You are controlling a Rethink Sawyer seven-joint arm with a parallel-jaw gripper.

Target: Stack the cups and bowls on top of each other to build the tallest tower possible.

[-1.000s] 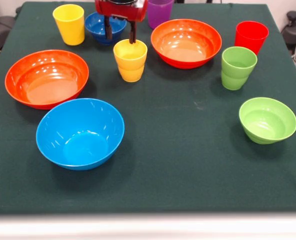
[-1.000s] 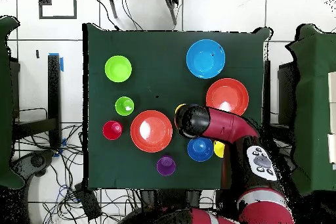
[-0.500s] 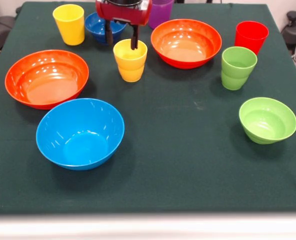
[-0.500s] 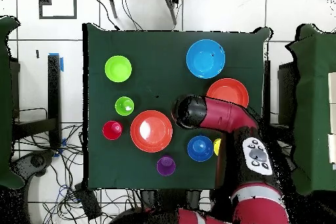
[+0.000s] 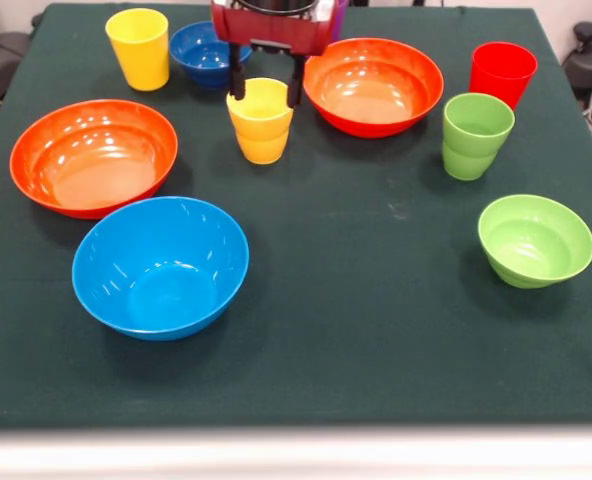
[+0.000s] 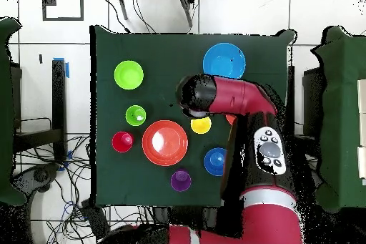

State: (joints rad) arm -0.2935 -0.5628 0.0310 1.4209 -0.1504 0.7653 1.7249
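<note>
My gripper (image 5: 265,90) is open, with its fingers above and in front of the yellow-orange cup (image 5: 261,125), which stands upright on the green cloth; the cup also shows in the overhead view (image 6: 201,124). The large light-blue bowl (image 5: 160,265) sits near the front left. One orange-red bowl (image 5: 94,155) is at the left, the other (image 5: 373,85) just right of the gripper. The red cup (image 5: 502,70), lime cup (image 5: 476,135), yellow cup (image 5: 139,47), small dark-blue bowl (image 5: 201,52) and small lime bowl (image 5: 535,240) stand apart. No tower stands.
The purple cup (image 6: 180,179) stands near the robot's side of the table, mostly hidden behind the gripper in the front view. The arm (image 6: 243,101) reaches over the table and covers one orange-red bowl and the yellow cup in the overhead view.
The gripper has shifted to the right in the front view, from one finger inside the yellow-orange cup to above and in front of it. The cup has not moved.
</note>
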